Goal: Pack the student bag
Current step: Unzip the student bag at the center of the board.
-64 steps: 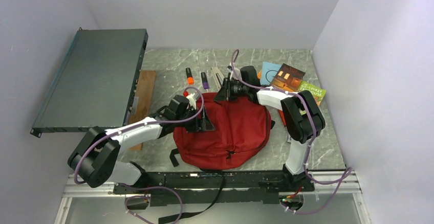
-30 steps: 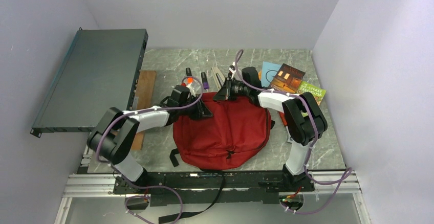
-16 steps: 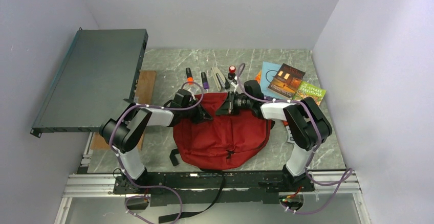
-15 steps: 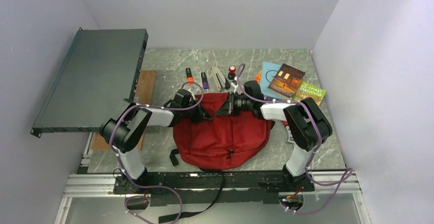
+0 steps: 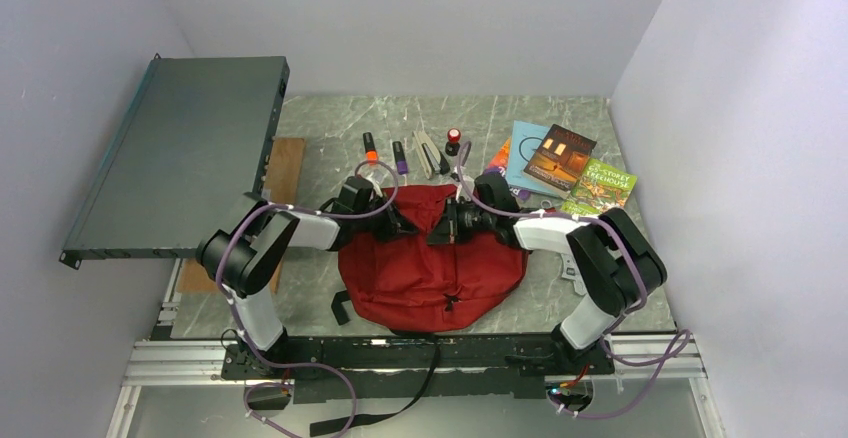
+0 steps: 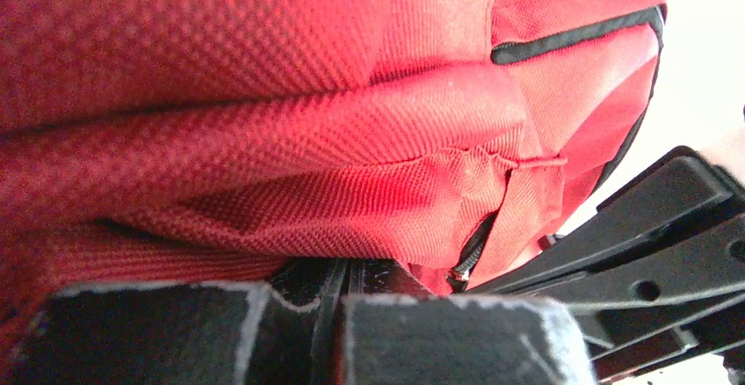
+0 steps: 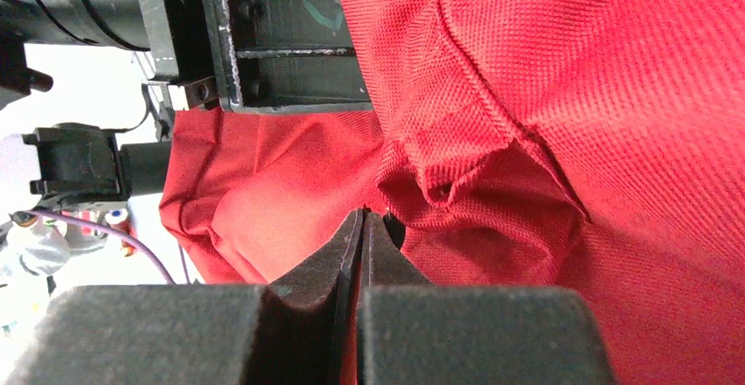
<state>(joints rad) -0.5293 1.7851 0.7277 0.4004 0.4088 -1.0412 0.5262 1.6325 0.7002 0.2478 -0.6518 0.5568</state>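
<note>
Student bag point(image 5: 440, 268) edge under right gripper point(image 5: 440, 228)

Marble table point(image 5: 320, 118) — orange marker point(image 5: 370, 145), books point(image 5: 558, 156) near its far edge, wooden board point(image 5: 284, 170) left

The table point(image 5: 330, 123) is grey stone with pale streaks. A big red backpack point(image 5: 440, 273) lies in the middle, near the front. Behind it are an orange marker point(image 5: 369, 146), a purple marker point(image 5: 399, 156), a stapler point(image 5: 428, 153) and a small red-topped tube point(image 5: 453, 141). At the back right lie a blue book point(image 5: 522, 143) and a green book point(image 5: 600, 183). A wooden board point(image 5: 283, 168) lies on the left.
</note>
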